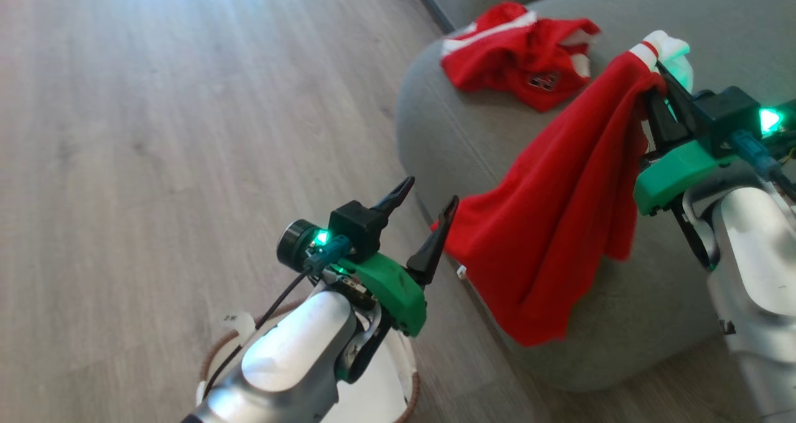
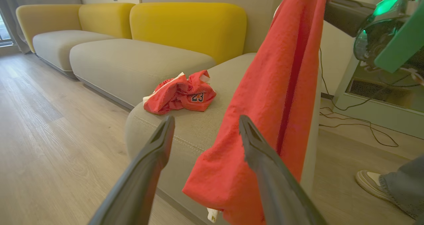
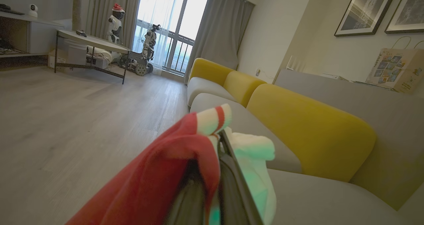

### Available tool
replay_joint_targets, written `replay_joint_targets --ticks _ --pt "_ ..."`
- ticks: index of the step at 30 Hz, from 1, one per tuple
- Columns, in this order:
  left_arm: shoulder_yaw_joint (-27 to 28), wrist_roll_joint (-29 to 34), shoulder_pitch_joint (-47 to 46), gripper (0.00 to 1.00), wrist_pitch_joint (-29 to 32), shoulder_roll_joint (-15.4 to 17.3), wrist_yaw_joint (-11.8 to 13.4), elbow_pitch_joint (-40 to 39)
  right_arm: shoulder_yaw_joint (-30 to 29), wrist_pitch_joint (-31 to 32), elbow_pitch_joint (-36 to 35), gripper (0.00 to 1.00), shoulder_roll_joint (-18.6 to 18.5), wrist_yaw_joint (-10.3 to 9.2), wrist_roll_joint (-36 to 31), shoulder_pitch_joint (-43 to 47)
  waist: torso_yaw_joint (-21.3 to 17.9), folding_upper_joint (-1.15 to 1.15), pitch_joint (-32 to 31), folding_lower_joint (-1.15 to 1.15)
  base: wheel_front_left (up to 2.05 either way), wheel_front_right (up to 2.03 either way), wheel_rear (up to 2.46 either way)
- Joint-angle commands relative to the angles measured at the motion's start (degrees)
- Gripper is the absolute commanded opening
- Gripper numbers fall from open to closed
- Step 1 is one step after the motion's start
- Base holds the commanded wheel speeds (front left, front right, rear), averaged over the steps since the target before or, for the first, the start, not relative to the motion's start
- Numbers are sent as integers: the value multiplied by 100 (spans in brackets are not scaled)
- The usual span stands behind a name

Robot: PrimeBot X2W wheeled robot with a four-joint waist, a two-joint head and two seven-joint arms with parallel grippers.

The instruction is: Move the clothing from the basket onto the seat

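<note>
My right gripper [image 1: 654, 81] is shut on the white-trimmed top edge of a red piece of clothing [image 1: 559, 224], which hangs down over the front edge of the grey seat [image 1: 435, 124]. The right wrist view shows the same grip, with the gripper [image 3: 219, 144] shut and the cloth [image 3: 159, 182] draped to the left. A second red piece [image 1: 519, 53], printed 23 [image 2: 180, 96], lies crumpled farther back on the seat [image 2: 185, 129]. My left gripper [image 1: 430, 190] stands open and empty beside the hanging cloth's lower edge [image 2: 265, 102]. The basket [image 1: 210, 356] sits below my left forearm, mostly hidden.
Wooden floor stretches to the left of the sofa. More grey cushions with yellow backrests [image 2: 188, 26] run along the wall. A person's shoe [image 2: 371, 182] and cables [image 2: 361, 119] lie on the floor to the right. A low table [image 3: 89, 41] stands near the window.
</note>
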Motion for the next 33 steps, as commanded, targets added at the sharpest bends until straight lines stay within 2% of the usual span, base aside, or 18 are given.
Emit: replay_joint_targets --ticks 1,10,14,19,27,33 --pt "225 65 -340 100 -71 26 -27 -192 39 20 -239 0 -51 -2 54 -190 -191 0 168 0 0 0 0" --pt "264 246 -442 100 -72 -13 -76 -232 366 217 -83 0 6 -2 382 -593 -289 0 488 0 0 0 0" --pt "302 293 -440 100 -73 -20 -88 -272 420 256 220 0 -24 -2 568 -1273 -147 0 653 0 0 0 0" --pt "309 407 -555 100 -73 16 -82 -338 407 344 681 0 -320 -2 602 -2471 188 0 1058 0 0 0 0" --pt "261 612 -848 100 -12 156 -39 -640 -433 344 1638 0 -1023 -2 72 -3958 945 0 1737 0 0 0 0" --pt "242 731 -1038 100 105 276 19 -944 -1160 208 2128 0 -1369 -2 -536 -4462 1366 0 2169 0 0 0 0"
